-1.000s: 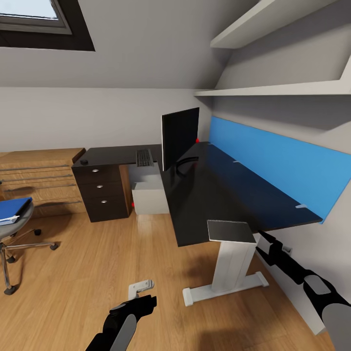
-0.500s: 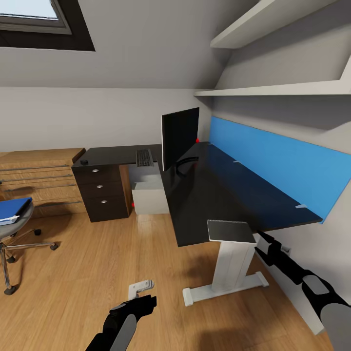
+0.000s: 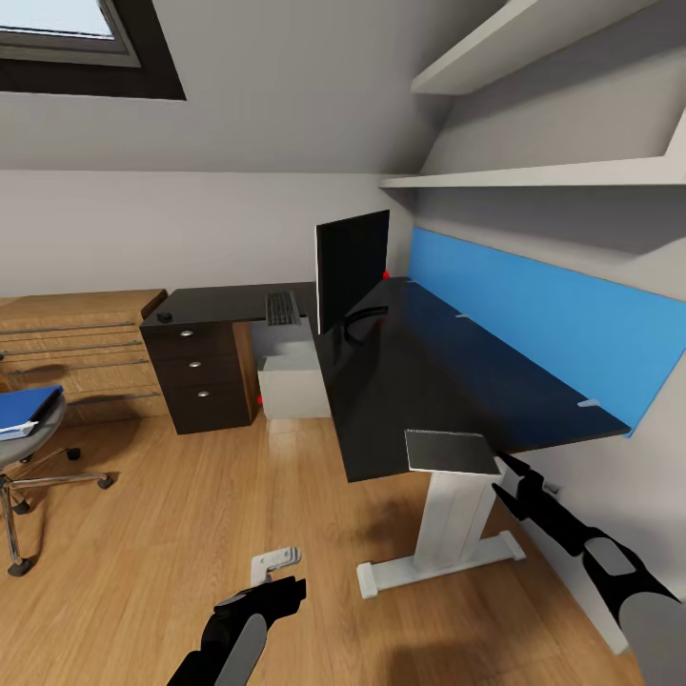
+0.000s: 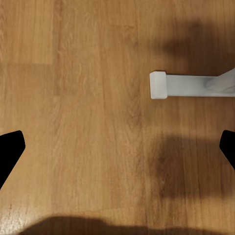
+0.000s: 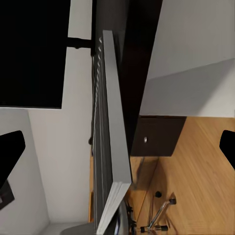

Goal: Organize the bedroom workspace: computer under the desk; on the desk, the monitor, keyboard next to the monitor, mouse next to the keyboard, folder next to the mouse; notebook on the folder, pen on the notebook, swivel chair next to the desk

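The grey notebook (image 3: 450, 452) lies on the near corner of the black desk (image 3: 429, 372). My right gripper (image 3: 503, 469) hangs just off that corner, open; in the right wrist view the notebook (image 5: 111, 142) shows edge-on ahead of the right gripper (image 5: 117, 147). The monitor (image 3: 353, 267) stands on the desk with the keyboard (image 3: 282, 308) beside it and the mouse (image 3: 165, 315) over the drawers. The computer (image 3: 293, 381) sits underneath. The blue folder (image 3: 24, 408) rests on the swivel chair (image 3: 19, 467) at far left. My left gripper (image 3: 281, 589) is open, low over the floor.
A blue wall panel (image 3: 543, 324) runs behind the desk, with white shelves (image 3: 534, 176) above it. The desk's white leg (image 3: 453, 524) and foot (image 4: 186, 84) stand between my arms. Oak cabinets (image 3: 76, 353) line the left wall. Bare plank floor (image 3: 191, 495) lies between chair and desk.
My right arm has shifted slightly toward the desk corner by the notebook. Everything else, the left arm included, stays as it was.
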